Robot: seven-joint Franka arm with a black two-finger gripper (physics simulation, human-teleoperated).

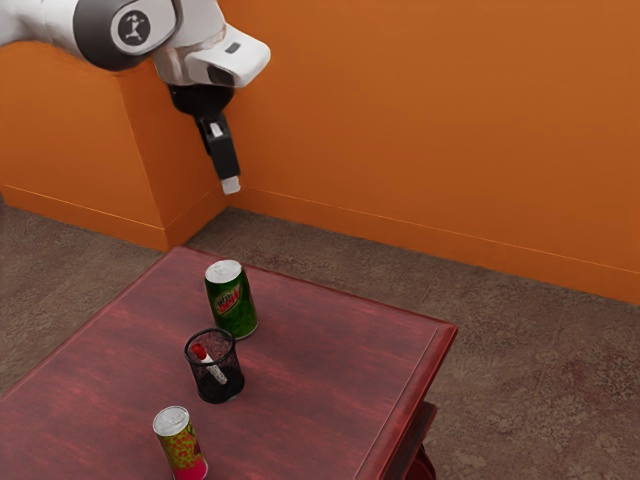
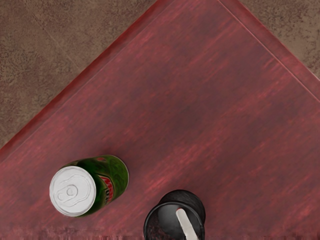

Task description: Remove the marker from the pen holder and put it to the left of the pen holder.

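Observation:
My gripper (image 1: pixel 230 184) hangs high above the table's far side in the exterior view, well above the pen holder (image 1: pixel 228 389) and apart from everything. The pen holder is a black mesh cup standing upright. Inside it leans the marker (image 1: pixel 213 368), white with a red end that rests near the rim. The wrist view has the pen holder (image 2: pixel 148 222) at its lower edge, with the pale marker (image 2: pixel 187 225) slanting inside; part of both is cut off there.
A green soda can (image 1: pixel 232 302) stands close beside the pen holder, also visible in the wrist view (image 2: pixel 117 177). A yellow-green and pink can (image 1: pixel 184 452) is on the holder's other side. The red wooden table (image 1: pixel 330 370) has its corner at the exterior view's right.

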